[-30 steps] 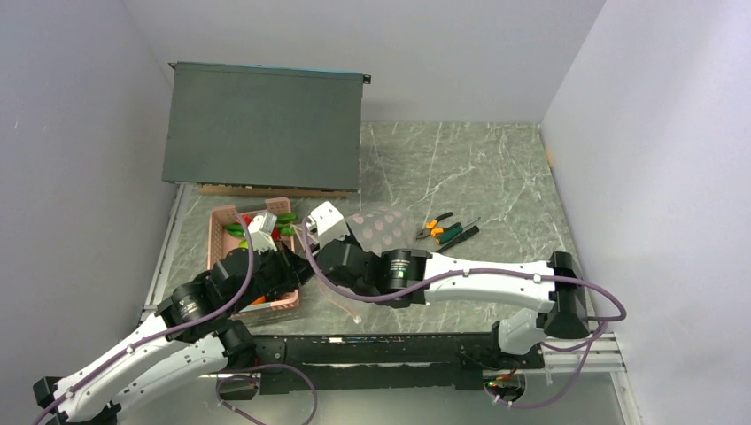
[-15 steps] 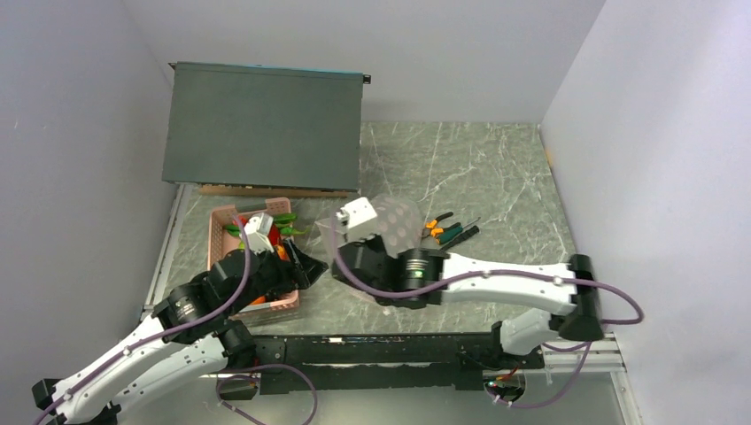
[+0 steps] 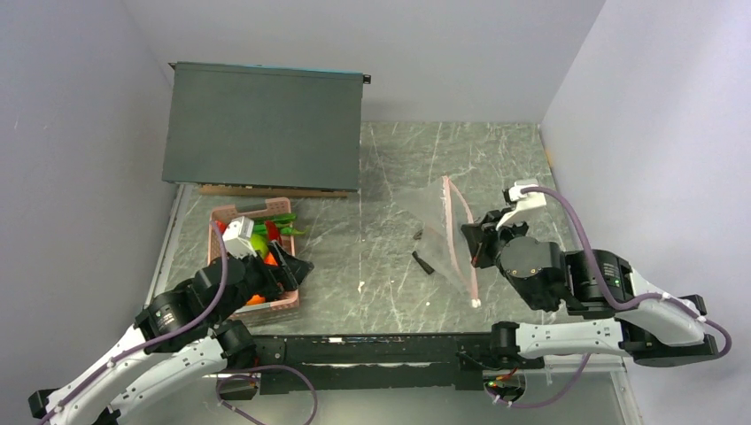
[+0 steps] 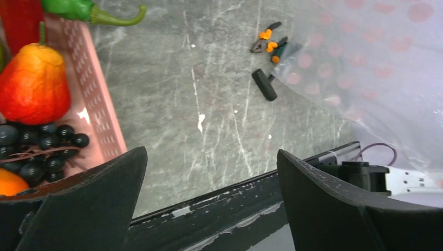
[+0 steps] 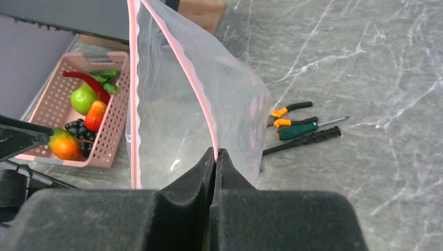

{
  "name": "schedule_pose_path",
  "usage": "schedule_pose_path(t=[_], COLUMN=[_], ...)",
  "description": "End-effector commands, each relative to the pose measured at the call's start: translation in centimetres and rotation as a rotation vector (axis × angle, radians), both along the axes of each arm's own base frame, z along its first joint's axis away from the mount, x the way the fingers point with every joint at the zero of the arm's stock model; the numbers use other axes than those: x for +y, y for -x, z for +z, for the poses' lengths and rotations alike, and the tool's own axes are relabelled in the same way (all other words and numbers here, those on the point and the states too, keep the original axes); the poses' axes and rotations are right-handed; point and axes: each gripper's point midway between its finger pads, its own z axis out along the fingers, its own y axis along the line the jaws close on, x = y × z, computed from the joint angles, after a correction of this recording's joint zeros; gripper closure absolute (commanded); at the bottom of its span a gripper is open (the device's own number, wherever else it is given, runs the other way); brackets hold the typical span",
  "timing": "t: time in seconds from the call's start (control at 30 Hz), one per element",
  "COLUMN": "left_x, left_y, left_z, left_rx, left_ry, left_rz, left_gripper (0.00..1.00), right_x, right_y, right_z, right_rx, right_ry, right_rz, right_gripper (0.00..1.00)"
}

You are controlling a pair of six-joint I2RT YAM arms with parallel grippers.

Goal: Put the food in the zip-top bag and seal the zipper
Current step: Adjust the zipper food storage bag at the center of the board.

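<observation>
Right gripper (image 5: 215,151) pinches the pink zipper (image 5: 133,104), the clear zip-top bag (image 5: 172,120) hanging agape.

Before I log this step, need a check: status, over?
Right gripper shut on zip-top bag at zipper, bag held up, mouth gaping. Left gripper open, empty, beside pink basket. Food in basket, none bagged. Pliers on table by bag.

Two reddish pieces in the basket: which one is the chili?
The red chili: long, thin, curved and solid red, lying next to the green apple. The red-orange fruit is short and plump, fading to orange.
</observation>
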Motion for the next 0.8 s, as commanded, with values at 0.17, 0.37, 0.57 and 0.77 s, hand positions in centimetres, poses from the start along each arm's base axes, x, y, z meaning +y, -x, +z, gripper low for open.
schedule_pose_path(t=[0.17, 0.37, 0.57, 0.77], left_x=[2.4, 3.1, 4.3, 4.9], left_y=[0.0, 0.2, 0.7, 1.0], left_z=[-0.3, -0.4, -0.6, -1.7], left_rx=[0.017, 0.029, 0.054, 0.091], left_ry=[-0.07, -0.071, -0.089, -0.126], left_rz=[0.083, 0.107, 0.133, 0.152], left_gripper=[0.0, 0.0, 0.0, 0.0], right_x=[2.4, 10.3, 18.6, 21.0], right_y=[0.9, 1.6, 2.8, 1.1], right_z=[-1.3, -5.9, -11.2, -13.2], right_rx=[0.03, 0.086, 0.197, 0.214], right_ry=[0.146, 0.124, 0.002, 0.016], right_rz=[0.128, 0.266, 0.354, 0.263], right_gripper=[1.0, 1.0, 1.0, 1.0])
